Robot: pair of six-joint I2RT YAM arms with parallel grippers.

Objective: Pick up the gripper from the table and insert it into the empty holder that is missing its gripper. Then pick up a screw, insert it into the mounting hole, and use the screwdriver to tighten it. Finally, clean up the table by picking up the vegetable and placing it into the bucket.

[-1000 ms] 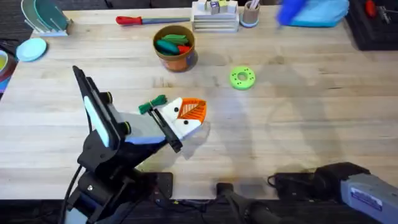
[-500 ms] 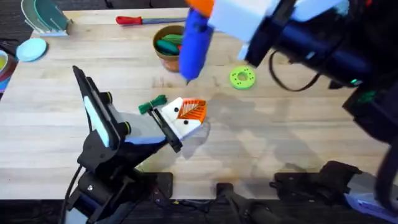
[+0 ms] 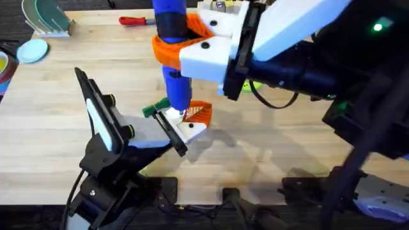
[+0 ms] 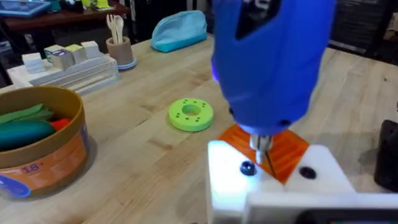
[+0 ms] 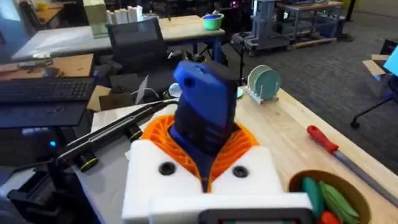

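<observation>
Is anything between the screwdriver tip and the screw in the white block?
Nothing visible. The screwdriver tip hangs just above the white block, beside the black screw, no object between them.

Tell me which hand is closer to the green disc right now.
Left. The right hand, gripping the blue screwdriver, hangs farther from the green disc. The left hand is lower and farther toward the robot.

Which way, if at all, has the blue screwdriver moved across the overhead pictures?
Yes. The blue screwdriver has travelled from the table's far right edge leftward and nearer, past the green disc, to stand tip-down over the white holder.
</observation>
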